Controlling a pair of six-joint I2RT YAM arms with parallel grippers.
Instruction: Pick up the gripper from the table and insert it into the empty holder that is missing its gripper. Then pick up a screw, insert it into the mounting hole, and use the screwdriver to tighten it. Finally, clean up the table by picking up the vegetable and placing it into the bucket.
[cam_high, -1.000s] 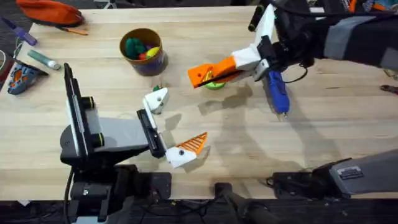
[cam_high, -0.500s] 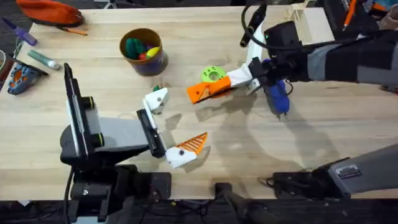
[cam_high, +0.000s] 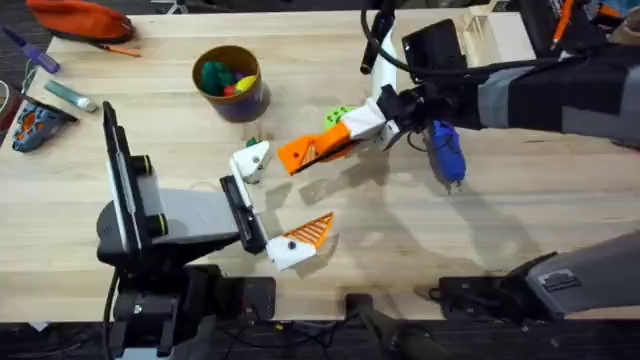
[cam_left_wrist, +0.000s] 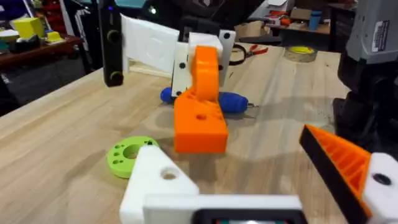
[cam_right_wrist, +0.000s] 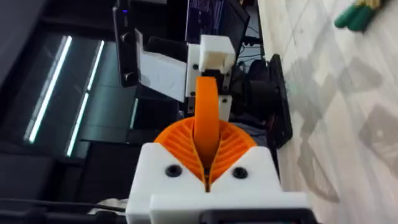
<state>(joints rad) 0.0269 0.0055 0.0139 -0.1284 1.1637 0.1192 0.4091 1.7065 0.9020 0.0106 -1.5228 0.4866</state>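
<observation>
Since the earlier frame your right end effector (cam_high: 330, 143), closed on the gripper (cam_high: 300, 153), has swung left toward the holder (cam_high: 250, 158) on the left end effector (cam_high: 275, 205), whose fingers stand apart and empty. Insertion is not done; screw, tightening and cleanup remain. The screwdriver (cam_high: 446, 153) lies on the worktop (cam_high: 540, 215), the vegetable (cam_high: 254, 142) sits just below the bucket (cam_high: 231, 82). You can't make out any screw.
</observation>
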